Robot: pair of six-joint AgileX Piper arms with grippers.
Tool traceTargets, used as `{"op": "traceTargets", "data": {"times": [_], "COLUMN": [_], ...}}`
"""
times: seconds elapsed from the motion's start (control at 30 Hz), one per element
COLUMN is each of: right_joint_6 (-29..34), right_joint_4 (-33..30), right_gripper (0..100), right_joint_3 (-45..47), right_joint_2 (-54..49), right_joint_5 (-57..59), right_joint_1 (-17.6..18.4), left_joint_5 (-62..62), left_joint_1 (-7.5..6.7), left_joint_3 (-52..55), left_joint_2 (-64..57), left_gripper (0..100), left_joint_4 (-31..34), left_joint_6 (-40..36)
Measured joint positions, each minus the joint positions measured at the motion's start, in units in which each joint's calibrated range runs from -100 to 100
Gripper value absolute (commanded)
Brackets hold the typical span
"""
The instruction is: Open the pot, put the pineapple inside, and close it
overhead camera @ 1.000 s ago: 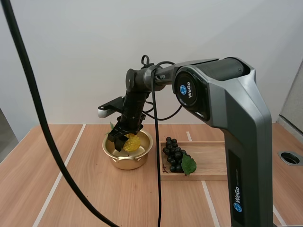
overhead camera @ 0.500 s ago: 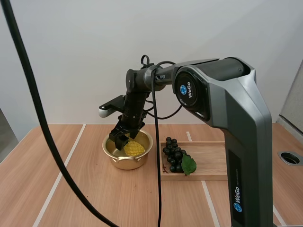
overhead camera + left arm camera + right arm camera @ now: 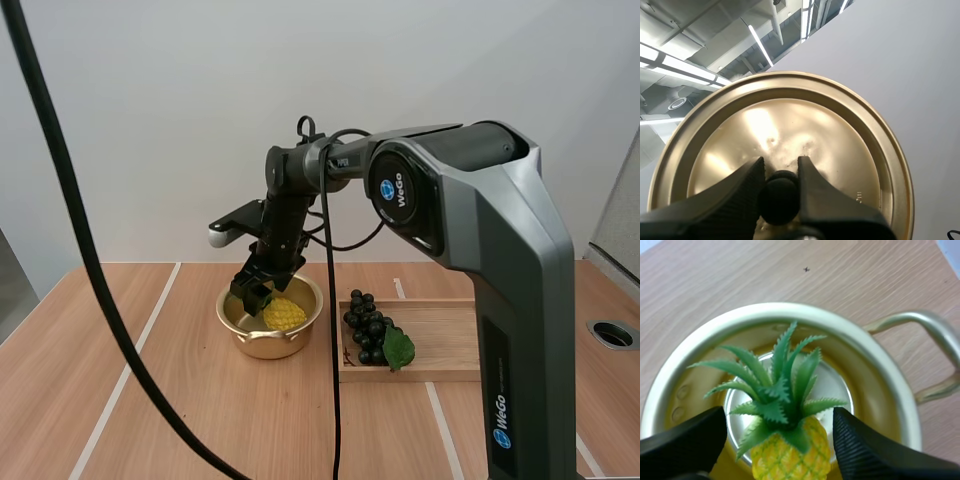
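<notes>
Right pincer spread about the pineapple in the pot; left pincer pinches the half-hidden lid knob.

Probably a robotics lab, robot arm, wooden table, plain wall

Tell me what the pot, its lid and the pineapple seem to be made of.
The pot looks like metal with a glossy golden finish: its rim and wall reflect brightly. The lid looks the same, with soft glare; its dark knob is perhaps plastic. The pineapple seems moulded plastic: even yellow body, stiff, slightly translucent green leaves.
</notes>
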Motion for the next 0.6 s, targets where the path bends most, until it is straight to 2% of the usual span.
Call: {"op": "traceTargets", "data": {"times": [0.3,0.6], "right_joint_6": [0.4,1.7], "right_joint_4": [-0.8,-5.3], "right_gripper": [100,100], "right_joint_3": [-5.8,-7.9], "right_joint_2": [-4.6,-10.0], "right_joint_5": [4.6,7.5], "right_joint_1": [0.0,0.1], "left_joint_5": [0.5,0.6], "left_joint_1": [0.00,0.00], "left_joint_3": [0.0,0.0], "left_joint_2": [0.0,0.0], "left_gripper": [0,0], "left_joint_4": [0.2,1.0], "left_joint_6": [0.0,0.0]}}
